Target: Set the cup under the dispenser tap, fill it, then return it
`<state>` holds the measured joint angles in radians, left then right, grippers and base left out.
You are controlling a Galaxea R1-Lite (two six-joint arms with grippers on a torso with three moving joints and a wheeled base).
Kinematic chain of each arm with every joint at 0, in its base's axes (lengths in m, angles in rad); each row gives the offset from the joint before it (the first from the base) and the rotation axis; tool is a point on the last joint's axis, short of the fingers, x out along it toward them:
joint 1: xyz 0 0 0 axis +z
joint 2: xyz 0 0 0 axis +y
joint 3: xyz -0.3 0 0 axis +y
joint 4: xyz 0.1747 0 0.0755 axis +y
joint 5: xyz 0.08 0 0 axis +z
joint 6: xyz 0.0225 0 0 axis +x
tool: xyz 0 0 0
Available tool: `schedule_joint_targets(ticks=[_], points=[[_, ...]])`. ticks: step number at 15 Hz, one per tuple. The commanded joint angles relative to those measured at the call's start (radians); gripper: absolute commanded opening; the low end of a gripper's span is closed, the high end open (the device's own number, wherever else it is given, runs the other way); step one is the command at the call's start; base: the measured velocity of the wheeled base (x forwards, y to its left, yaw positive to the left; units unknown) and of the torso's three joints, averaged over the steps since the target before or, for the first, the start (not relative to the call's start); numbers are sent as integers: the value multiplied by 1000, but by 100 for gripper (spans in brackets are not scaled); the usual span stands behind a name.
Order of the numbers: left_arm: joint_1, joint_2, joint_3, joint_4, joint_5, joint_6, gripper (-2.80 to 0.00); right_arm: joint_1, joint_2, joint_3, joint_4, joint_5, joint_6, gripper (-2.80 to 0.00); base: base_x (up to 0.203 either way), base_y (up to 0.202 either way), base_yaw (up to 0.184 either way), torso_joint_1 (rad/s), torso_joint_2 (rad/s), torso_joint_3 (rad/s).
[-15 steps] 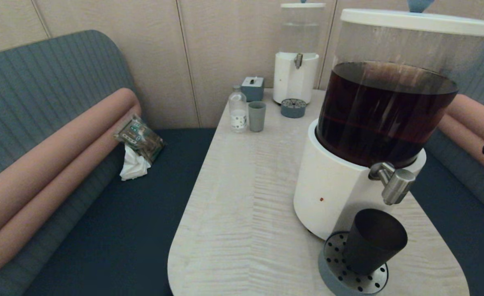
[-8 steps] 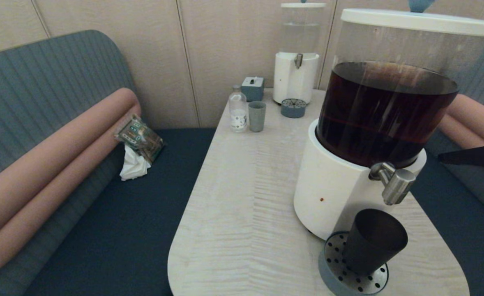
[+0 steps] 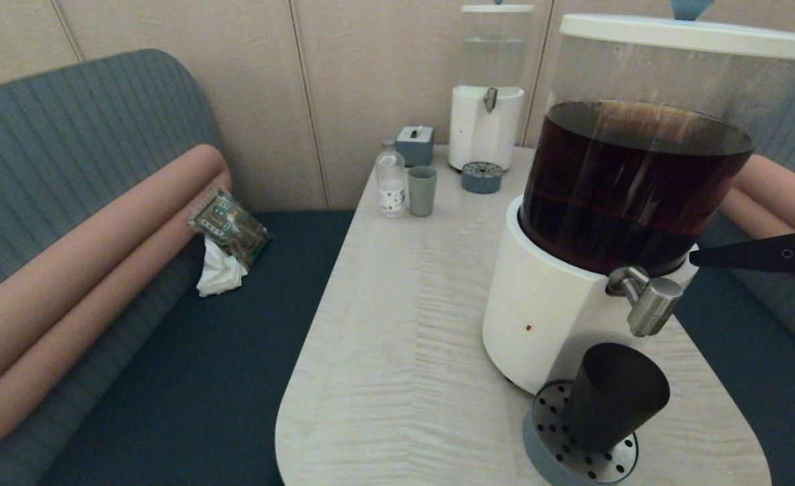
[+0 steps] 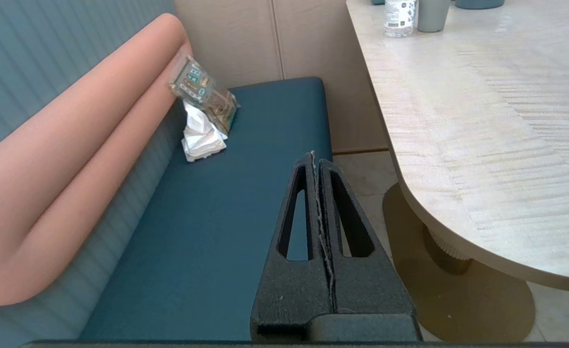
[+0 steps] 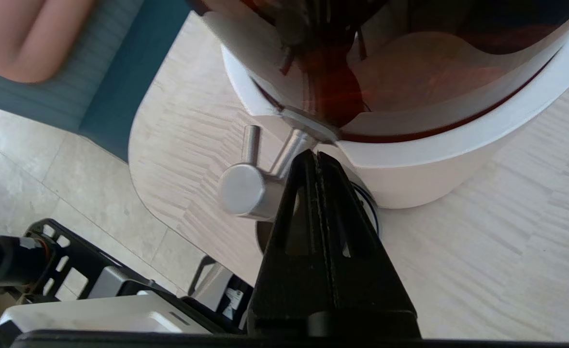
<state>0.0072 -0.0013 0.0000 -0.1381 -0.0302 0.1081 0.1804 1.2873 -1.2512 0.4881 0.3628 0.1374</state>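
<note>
The black cup (image 3: 613, 395) stands on the perforated grey drip tray (image 3: 546, 439), right below the brushed-steel dispenser tap (image 3: 650, 307) of the big white-based dispenser (image 3: 553, 317), which holds dark brown liquid. My right gripper (image 3: 696, 257) reaches in from the right. It is shut and empty, with its tip close to the dispenser base, just above and behind the tap. The right wrist view shows that gripper (image 5: 316, 154) next to the tap (image 5: 246, 191), and its fingers hide most of the cup. My left gripper (image 4: 313, 157) is parked over the blue bench beside the table, shut and empty.
At the table's far end stand a smaller dispenser (image 3: 485, 128) with clear liquid, its small drip tray (image 3: 482, 177), a grey-blue cup (image 3: 422, 191), a small bottle (image 3: 391, 179) and a grey box (image 3: 415, 145). A packet and a tissue (image 3: 225, 236) lie on the left bench.
My right gripper has come in from the right edge of the head view, moving left to the dispenser base by the tap. The cup and the left arm have not moved.
</note>
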Motion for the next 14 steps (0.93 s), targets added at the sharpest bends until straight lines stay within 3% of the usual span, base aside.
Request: schedule_joint_targets(ticks=[1, 14], points=[[0, 1, 40, -2, 0, 1, -280, 1, 16, 2, 1, 4, -2, -280, 0, 0, 0, 0, 0, 0], [0, 1, 40, -2, 0, 1, -280, 4, 33, 50, -75, 64, -29, -280, 0, 0, 0, 0, 0, 0]])
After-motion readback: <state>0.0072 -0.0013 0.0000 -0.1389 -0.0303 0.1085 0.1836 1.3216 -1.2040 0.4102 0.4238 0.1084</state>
